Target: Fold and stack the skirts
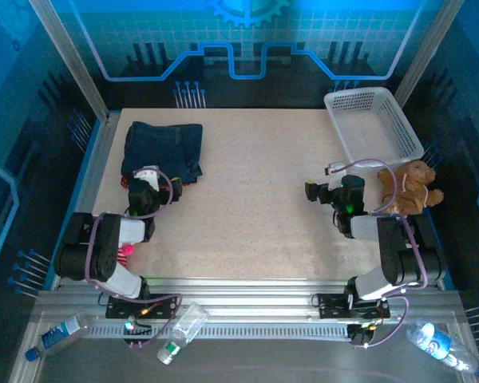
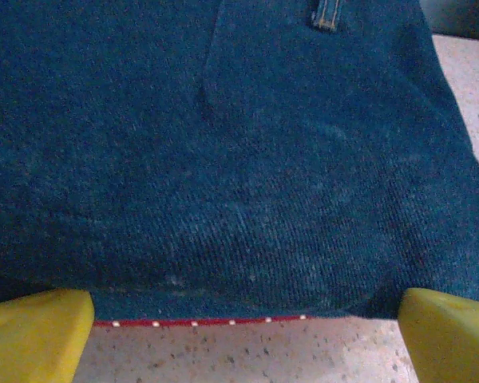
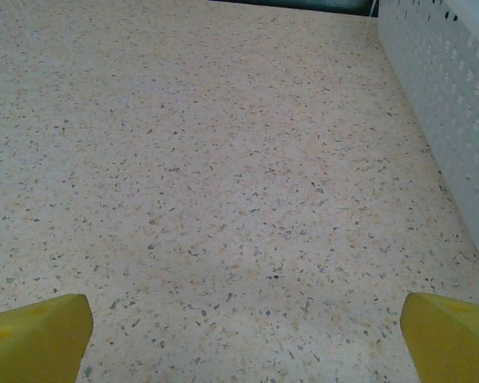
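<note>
A folded denim skirt (image 1: pixel 164 148) was seen at upper left, laid over a red dotted skirt (image 2: pixel 207 321). The left gripper (image 2: pixel 239 343) and right gripper (image 3: pixel 239 343) were spread wide, nothing grasped.

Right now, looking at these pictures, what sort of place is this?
Probably a robot demonstration or test cell, not a home: a speckled beige tabletop framed by silver aluminium rails, with blue printed wall panels behind.

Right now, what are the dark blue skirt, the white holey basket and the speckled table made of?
Dark blue folded skirt: looks like denim, matte, fine diagonal weave lines.
White slotted basket: probably plastic, smooth moulded walls with holes.
Speckled beige table: smooth, stone-look surface, maybe laminate.
</note>
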Controlling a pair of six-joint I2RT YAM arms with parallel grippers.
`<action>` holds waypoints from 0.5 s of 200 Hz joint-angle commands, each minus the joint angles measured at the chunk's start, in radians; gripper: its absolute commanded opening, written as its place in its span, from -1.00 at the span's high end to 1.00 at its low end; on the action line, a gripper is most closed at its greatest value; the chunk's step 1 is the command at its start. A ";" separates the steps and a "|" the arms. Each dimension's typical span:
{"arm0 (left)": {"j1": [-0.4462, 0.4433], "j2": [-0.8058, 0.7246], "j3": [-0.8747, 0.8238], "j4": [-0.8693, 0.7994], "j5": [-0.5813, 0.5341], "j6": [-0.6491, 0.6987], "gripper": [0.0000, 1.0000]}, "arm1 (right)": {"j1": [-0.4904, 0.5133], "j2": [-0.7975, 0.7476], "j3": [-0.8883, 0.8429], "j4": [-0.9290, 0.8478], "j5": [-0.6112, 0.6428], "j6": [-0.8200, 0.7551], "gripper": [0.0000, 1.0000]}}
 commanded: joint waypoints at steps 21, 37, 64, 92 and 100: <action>-0.013 0.006 0.001 0.070 -0.051 0.028 -0.98 | -0.009 0.001 0.006 0.038 -0.005 -0.011 -1.00; -0.020 0.007 0.002 0.067 -0.072 0.033 -0.98 | -0.010 0.001 0.006 0.038 -0.005 -0.012 -1.00; -0.024 0.007 0.004 0.067 -0.079 0.034 -0.98 | -0.009 0.002 0.007 0.035 -0.005 -0.011 -1.00; -0.026 0.007 0.004 0.065 -0.088 0.036 -0.98 | -0.016 0.003 0.010 0.034 -0.014 -0.009 -1.00; -0.028 0.007 0.005 0.066 -0.088 0.036 -0.98 | -0.015 0.002 0.011 0.034 -0.014 -0.009 -1.00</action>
